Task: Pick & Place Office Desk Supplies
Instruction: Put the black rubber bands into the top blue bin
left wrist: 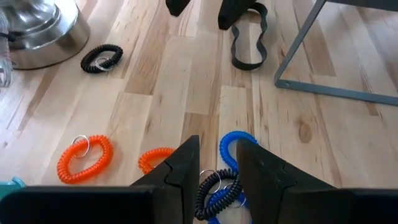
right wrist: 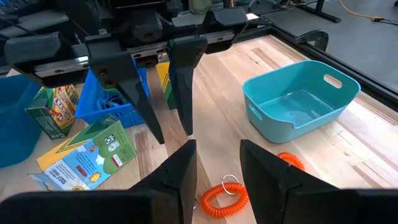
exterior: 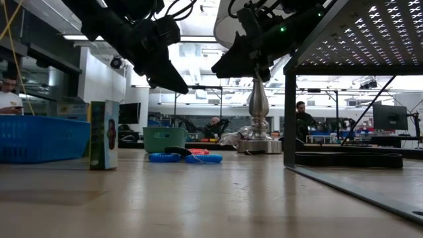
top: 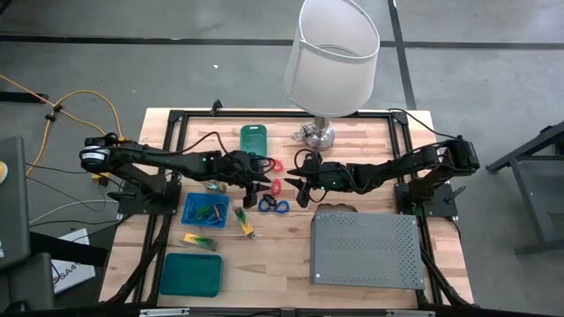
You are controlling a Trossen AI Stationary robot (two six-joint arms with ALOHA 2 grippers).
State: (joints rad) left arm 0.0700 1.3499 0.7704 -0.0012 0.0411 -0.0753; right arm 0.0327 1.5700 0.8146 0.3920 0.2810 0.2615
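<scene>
Coiled loops lie flat on the wood. Two blue ones (top: 275, 207) and a black one (left wrist: 211, 186) sit below my left gripper (left wrist: 217, 146). It hovers open above them (exterior: 173, 82). Two orange-red coils (left wrist: 85, 158) (left wrist: 155, 158) lie beside them. Another black coil (left wrist: 101, 57) and a black band (left wrist: 249, 43) lie farther off. My right gripper (right wrist: 217, 146) is open too. It hangs above an orange coil (right wrist: 225, 196), facing the left gripper (top: 295, 185). Yellow-and-green boxes (top: 245, 224) (top: 200, 239) lie near the blue basket (top: 205, 210).
The white-shaded lamp (top: 330, 62) stands on its chrome base (top: 319, 135) at the far side. A grey perforated box (top: 366, 249) stands on legs at near right. A small teal tray (top: 254, 136) sits far left of centre, and a teal tray (top: 190, 275) lies near left.
</scene>
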